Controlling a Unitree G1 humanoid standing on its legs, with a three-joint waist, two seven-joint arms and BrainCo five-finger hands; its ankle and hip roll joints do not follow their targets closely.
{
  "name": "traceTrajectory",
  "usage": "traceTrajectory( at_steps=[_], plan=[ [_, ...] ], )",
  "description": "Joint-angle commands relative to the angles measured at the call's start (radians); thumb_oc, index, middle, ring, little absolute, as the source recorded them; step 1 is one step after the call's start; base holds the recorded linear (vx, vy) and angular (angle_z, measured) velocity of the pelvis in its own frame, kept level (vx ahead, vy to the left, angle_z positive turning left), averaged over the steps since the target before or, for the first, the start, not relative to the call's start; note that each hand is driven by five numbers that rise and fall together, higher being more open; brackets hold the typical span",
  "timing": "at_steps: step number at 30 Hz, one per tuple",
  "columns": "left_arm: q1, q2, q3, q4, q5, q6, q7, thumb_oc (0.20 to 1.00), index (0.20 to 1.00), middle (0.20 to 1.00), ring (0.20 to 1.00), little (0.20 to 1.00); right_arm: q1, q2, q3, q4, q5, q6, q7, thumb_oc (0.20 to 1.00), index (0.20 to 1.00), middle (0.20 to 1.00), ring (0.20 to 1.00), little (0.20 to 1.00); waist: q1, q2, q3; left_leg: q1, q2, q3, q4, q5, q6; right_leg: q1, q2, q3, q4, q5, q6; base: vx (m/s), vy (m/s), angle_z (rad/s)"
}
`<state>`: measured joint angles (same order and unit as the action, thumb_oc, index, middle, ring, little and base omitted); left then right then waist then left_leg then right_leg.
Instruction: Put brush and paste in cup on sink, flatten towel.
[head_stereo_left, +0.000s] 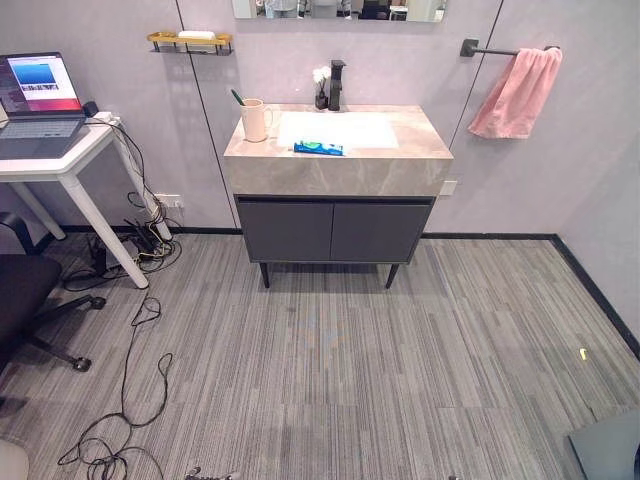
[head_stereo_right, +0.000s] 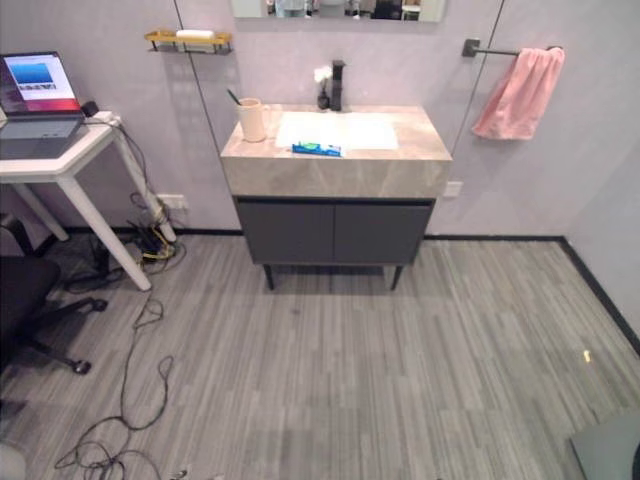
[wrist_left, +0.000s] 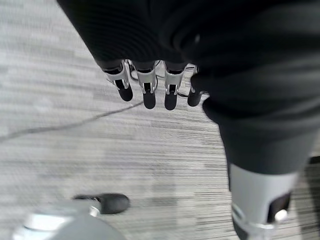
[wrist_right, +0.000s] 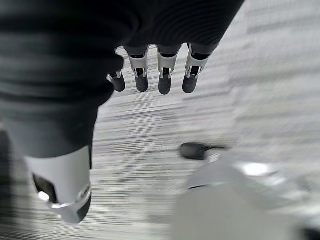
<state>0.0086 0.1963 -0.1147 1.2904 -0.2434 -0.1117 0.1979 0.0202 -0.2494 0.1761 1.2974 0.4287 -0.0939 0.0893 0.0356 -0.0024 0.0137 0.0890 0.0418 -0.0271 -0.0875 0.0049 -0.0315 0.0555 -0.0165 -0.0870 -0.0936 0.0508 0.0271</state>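
A cream cup (head_stereo_left: 255, 120) stands on the left of the stone sink counter (head_stereo_left: 400, 165), with a dark green brush handle (head_stereo_left: 237, 97) sticking out of it. A blue and green paste tube (head_stereo_left: 318, 148) lies at the front rim of the white basin (head_stereo_left: 350, 128). A pink towel (head_stereo_left: 515, 92) hangs bunched on the wall bar to the right. My left hand (wrist_left: 145, 85) and my right hand (wrist_right: 162, 75) hang over the floor far from the sink, both open with straight fingers and nothing in them.
A black faucet (head_stereo_left: 337, 85) stands behind the basin. At the left are a white desk (head_stereo_left: 70, 165) with a laptop (head_stereo_left: 38, 100), a black office chair (head_stereo_left: 25, 290) and loose cables (head_stereo_left: 130, 400) on the floor. A gold shelf (head_stereo_left: 190, 42) hangs on the wall.
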Motion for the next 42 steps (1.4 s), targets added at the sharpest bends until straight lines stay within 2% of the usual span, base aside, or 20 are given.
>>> traceTrajectory(
  at_steps=[1,6,9,10,11,14,19,25,31,33,36,40,42],
  plan=[
    [-0.048,0.008,0.045,0.011,-0.068,-0.052,-0.023,1.0,1.0,1.0,1.0,1.0,-0.073,0.014,-0.01,0.001,0.09,-0.038,0.023,1.0,1.0,1.0,1.0,1.0,-0.012,-0.034,-0.002,0.006,-0.058,-0.071,0.0,-0.038,0.036,0.009,-0.028,0.07,0.006,-0.033,0.057,0.0,0.0,0.0],
    [-0.051,0.006,0.046,-0.08,-0.146,-0.076,-0.026,1.0,1.0,1.0,1.0,1.0,-0.092,0.014,0.004,-0.107,0.137,-0.066,0.014,1.0,1.0,1.0,1.0,1.0,-0.016,-0.033,0.002,0.017,-0.056,-0.07,0.008,-0.042,0.039,0.019,-0.028,0.066,0.015,-0.041,0.053,0.01,0.001,-0.02],
    [-0.067,0.015,0.034,-0.163,-0.169,-0.09,-0.002,1.0,1.0,1.0,1.0,1.0,-0.13,0.012,0.021,-0.153,0.147,-0.077,-0.006,1.0,1.0,1.0,1.0,1.0,-0.015,-0.042,0.059,-0.085,-0.074,-0.054,0.2,-0.098,0.041,-0.069,-0.027,0.062,0.175,-0.095,0.041,-0.15,-0.018,0.0],
    [-0.067,0.015,0.034,-0.164,-0.169,-0.09,-0.002,1.0,1.0,1.0,1.0,1.0,-0.13,0.012,0.021,-0.153,0.147,-0.077,-0.006,1.0,1.0,1.0,1.0,1.0,-0.016,-0.042,0.057,-0.091,-0.074,-0.054,0.206,-0.1,0.042,-0.073,-0.027,0.062,0.178,-0.096,0.041,-0.22,-0.013,-0.05],
    [-0.079,0.025,0.023,-0.209,-0.167,-0.104,0.008,1.0,1.0,1.0,1.0,1.0,-0.144,0.012,0.028,-0.179,0.152,-0.084,-0.019,1.0,1.0,1.0,1.0,1.0,-0.014,-0.046,0.102,-0.152,-0.087,-0.056,0.32,-0.14,0.036,-0.128,-0.021,0.053,0.289,-0.139,0.039,-0.13,-0.008,-0.03],
    [-0.084,0.024,0.021,-0.23,-0.158,-0.111,0.025,1.0,1.0,1.0,1.0,1.0,-0.156,0.015,0.032,-0.179,0.138,-0.093,-0.04,1.0,1.0,1.0,1.0,1.0,-0.012,-0.047,0.112,-0.205,-0.095,-0.068,0.406,-0.172,0.039,-0.157,-0.029,0.037,0.345,-0.153,0.038,-0.08,-0.013,0.09],
    [-0.052,0.035,0.018,-0.271,-0.13,-0.125,0.019,1.0,1.0,1.0,1.0,1.0,-0.148,0.026,0.029,-0.2,0.128,-0.1,-0.05,1.0,1.0,1.0,1.0,1.0,-0.008,-0.05,0.096,-0.193,-0.099,-0.066,0.405,-0.185,0.053,-0.147,-0.033,0.041,0.333,-0.158,0.043,0.02,0.017,0.07],
    [-0.045,0.051,0.016,-0.263,-0.084,-0.128,0.035,1.0,1.0,1.0,1.0,1.0,-0.159,0.031,0.045,-0.193,0.105,-0.102,-0.058,1.0,1.0,1.0,1.0,1.0,0.002,-0.051,0.107,-0.189,-0.104,-0.041,0.409,-0.193,0.066,-0.148,-0.035,0.067,0.316,-0.141,0.045,-0.02,0.057,-0.08],
    [-0.026,0.06,0.007,-0.293,-0.027,-0.13,0.056,1.0,1.0,1.0,1.0,1.0,-0.175,0.026,0.07,-0.215,0.074,-0.119,-0.06,1.0,1.0,1.0,1.0,1.0,0.013,-0.05,0.122,-0.189,-0.115,-0.001,0.411,-0.2,0.088,-0.165,-0.042,0.116,0.304,-0.115,0.06,-0.03,0.109,-0.19],
    [-0.01,0.064,0.002,-0.314,0.002,-0.13,0.059,1.0,1.0,1.0,1.0,1.0,-0.177,0.025,0.076,-0.211,0.068,-0.126,-0.048,1.0,1.0,1.0,1.0,1.0,0.021,-0.052,0.133,-0.189,-0.13,0.019,0.417,-0.212,0.108,-0.167,-0.053,0.153,0.286,-0.095,0.076,0.0,0.219,-0.49],
    [-0.006,0.066,-0.001,-0.328,0.011,-0.133,0.063,1.0,1.0,1.0,1.0,1.0,-0.174,0.024,0.07,-0.212,0.066,-0.13,-0.05,1.0,1.0,1.0,1.0,1.0,0.024,-0.052,0.133,-0.189,-0.142,0.023,0.41,-0.213,0.115,-0.17,-0.063,0.161,0.28,-0.092,0.084,0.01,0.12,-0.12],
    [0.012,0.08,-0.005,-0.366,0.046,-0.135,0.076,1.0,1.0,1.0,1.0,1.0,-0.162,0.025,0.065,-0.204,0.053,-0.128,-0.05,1.0,1.0,1.0,1.0,1.0,0.026,-0.058,0.135,-0.173,-0.16,0.021,0.38,-0.208,0.129,-0.178,-0.078,0.164,0.3,-0.092,0.097,0.04,0.147,-0.06],
    [0.034,0.091,-0.002,-0.398,0.063,-0.129,0.074,1.0,1.0,1.0,1.0,1.0,-0.14,0.026,0.056,-0.195,0.032,-0.126,-0.053,1.0,1.0,1.0,1.0,1.0,0.026,-0.06,0.137,-0.141,-0.162,-0.001,0.337,-0.194,0.136,-0.204,-0.081,0.149,0.393,-0.083,0.106,0.06,0.096,0.08]
  ],
)
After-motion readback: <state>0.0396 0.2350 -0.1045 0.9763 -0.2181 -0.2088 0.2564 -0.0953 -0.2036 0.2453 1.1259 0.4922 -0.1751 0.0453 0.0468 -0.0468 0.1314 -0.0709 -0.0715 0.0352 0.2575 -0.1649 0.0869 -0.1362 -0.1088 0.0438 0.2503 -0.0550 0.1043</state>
